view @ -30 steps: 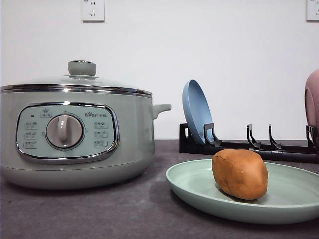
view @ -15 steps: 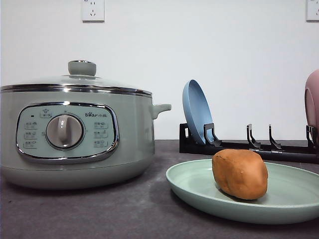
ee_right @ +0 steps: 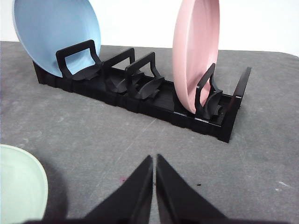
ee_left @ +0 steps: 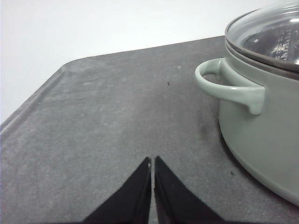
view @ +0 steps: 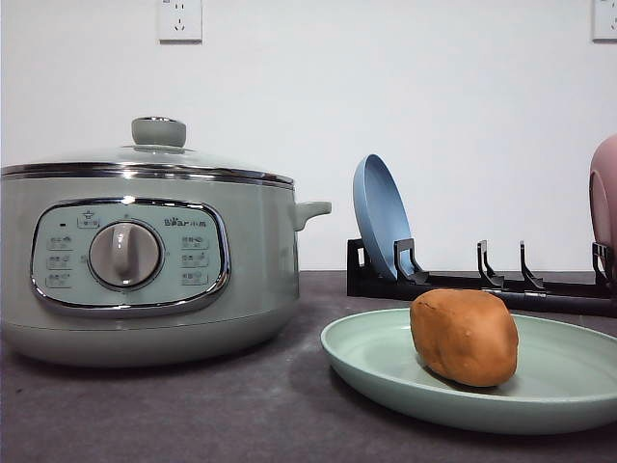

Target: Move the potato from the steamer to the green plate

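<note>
My left tool point(ee_left: 153, 161) is plain matte black, two flat wedge-shaped fingers point(ee_left: 135, 191) that narrow from broad bases to thin pointed tips, with a slim pale line of counter point(ee_left: 93, 130) showing between their straight inner edges. My right tool point(ee_right: 154, 158) is the same: black, smooth, tapering blades with sharp tips and no markings, screws or cables that I can make out.

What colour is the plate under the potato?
Pale mint green plate, potato on it; clearest in the front view.
</note>
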`<state>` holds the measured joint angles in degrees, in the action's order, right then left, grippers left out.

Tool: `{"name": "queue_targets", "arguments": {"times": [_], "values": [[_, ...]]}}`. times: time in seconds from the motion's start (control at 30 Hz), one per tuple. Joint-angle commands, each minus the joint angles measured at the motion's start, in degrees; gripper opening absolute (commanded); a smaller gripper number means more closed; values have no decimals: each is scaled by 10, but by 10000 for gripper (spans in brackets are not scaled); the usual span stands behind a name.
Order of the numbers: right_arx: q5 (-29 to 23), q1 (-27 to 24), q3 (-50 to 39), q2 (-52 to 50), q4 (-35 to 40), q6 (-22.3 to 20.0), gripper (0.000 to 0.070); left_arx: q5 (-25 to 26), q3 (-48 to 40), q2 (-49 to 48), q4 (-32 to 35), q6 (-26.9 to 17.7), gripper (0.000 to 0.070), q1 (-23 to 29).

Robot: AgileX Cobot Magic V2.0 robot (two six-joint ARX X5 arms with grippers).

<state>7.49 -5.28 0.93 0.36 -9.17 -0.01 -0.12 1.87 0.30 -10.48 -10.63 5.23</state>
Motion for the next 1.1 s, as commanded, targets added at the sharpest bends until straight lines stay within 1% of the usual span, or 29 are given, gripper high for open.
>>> {"name": "queue_targets", "arguments": {"times": [0.0,1.07], "values": [[0,-1,-3,-2,4,0,0,-1,-12,-1,-3,-2,3,2],[0,-1,-3,-2,4,0,0,-1,-12,-1,-3,-3,3,2]]}}
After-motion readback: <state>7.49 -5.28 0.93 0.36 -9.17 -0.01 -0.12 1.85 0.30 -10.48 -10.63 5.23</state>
